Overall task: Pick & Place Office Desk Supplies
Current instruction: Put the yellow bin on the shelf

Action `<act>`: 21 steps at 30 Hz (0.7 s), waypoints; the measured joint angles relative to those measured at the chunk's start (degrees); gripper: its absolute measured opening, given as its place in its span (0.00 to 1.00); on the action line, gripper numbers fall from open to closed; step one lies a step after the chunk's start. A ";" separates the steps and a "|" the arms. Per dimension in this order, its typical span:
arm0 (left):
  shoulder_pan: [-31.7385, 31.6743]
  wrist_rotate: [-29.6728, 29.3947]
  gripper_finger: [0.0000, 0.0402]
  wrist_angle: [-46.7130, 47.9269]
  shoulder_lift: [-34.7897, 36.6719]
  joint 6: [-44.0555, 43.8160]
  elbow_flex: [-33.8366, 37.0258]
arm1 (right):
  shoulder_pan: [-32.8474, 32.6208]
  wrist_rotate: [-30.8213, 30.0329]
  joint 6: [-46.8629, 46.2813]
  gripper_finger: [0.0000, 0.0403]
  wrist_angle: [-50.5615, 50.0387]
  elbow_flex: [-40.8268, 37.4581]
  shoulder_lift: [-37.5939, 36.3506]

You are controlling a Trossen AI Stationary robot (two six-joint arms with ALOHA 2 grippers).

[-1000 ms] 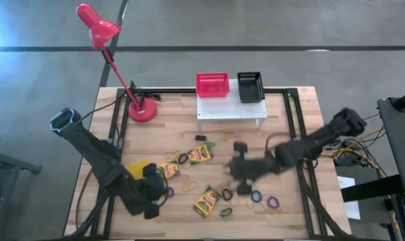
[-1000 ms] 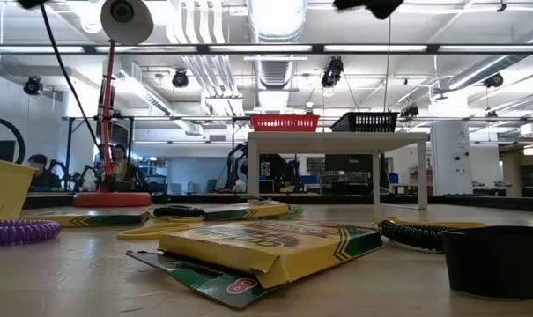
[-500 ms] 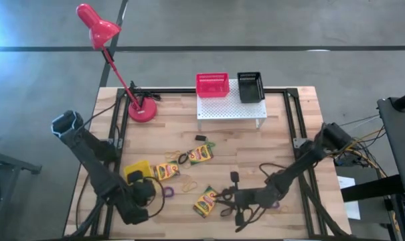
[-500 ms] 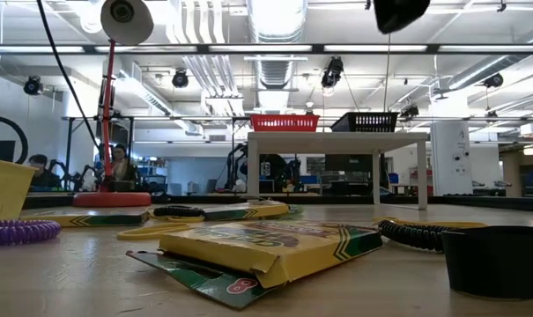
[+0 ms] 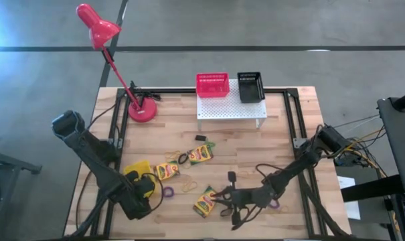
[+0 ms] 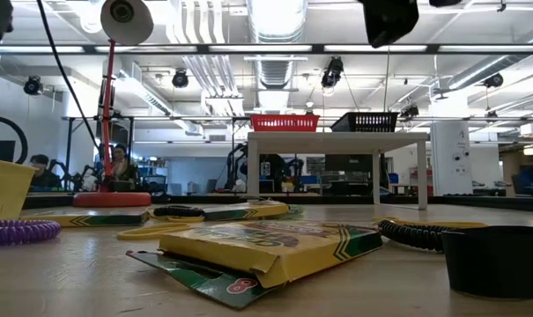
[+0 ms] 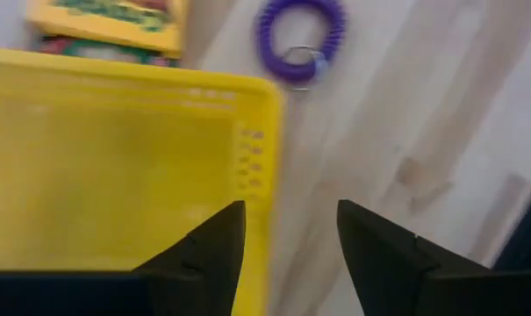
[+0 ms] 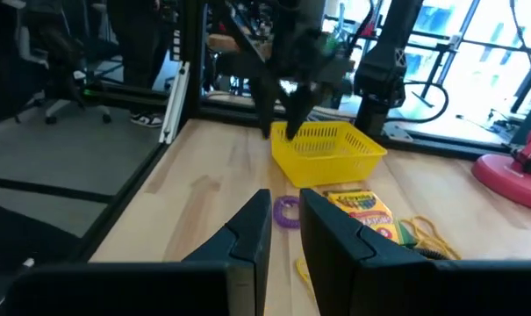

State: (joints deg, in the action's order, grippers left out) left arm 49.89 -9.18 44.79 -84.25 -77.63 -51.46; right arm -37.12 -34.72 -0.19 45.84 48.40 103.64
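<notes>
A yellow mesh basket (image 5: pixel 136 170) stands on the table at the near left. My left gripper (image 7: pixel 291 237) hovers open over the basket's near right corner (image 7: pixel 263 167), pointing down, with a purple loop (image 7: pixel 298 39) just beyond. Three crayon boxes (image 5: pixel 167 171) (image 5: pixel 201 154) (image 5: pixel 205 199) lie flat mid-table among black (image 5: pixel 183 158) and yellow (image 5: pixel 189 184) loops. My right gripper (image 5: pixel 220 199) hovers well above the table by the nearest crayon box, pointing toward the table's left. Its fingers (image 8: pixel 247 237) stand a narrow gap apart with nothing seen between them. My left gripper has one finger (image 7: pixel 214 241) over the basket's rim (image 7: pixel 258 219); I cannot tell whether it touches the rim.
The red desk lamp's base (image 5: pixel 142 111) stands at the far left. The white perforated shelf (image 5: pixel 230 107) at the far middle carries a red basket (image 5: pixel 211 84) and a black basket (image 5: pixel 250 87). More loops (image 5: pixel 276 201) lie under my right arm. People sit in the room beyond.
My right gripper has come down from above the table's middle and gone toward the near edge, ending well above the table by the nearest crayon box. My left gripper has shifted a little toward the table's left, by the basket, which has stayed in place.
</notes>
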 joint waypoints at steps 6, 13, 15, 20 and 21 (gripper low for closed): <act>-0.11 -0.36 0.33 -6.85 0.00 -0.76 4.63 | 0.02 0.02 -0.19 0.14 0.04 0.02 -0.11; -0.15 -0.62 0.07 -6.95 0.00 -0.60 5.73 | 0.02 0.06 -1.12 0.14 0.02 0.11 -0.14; -0.15 -0.23 0.03 -6.88 0.00 0.25 4.87 | 0.07 0.06 -1.18 0.14 0.02 0.11 -0.14; -0.15 1.18 0.04 -4.37 0.00 6.94 -0.41 | 0.07 0.24 -1.40 0.14 0.21 0.11 -0.14; -0.15 1.32 0.04 -3.47 0.00 8.54 -1.81 | 0.07 0.24 -1.66 0.14 0.41 0.11 -0.14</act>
State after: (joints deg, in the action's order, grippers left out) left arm 49.74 -7.86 41.31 -84.25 -69.09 -53.27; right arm -37.06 -34.48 -1.85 46.25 48.51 103.50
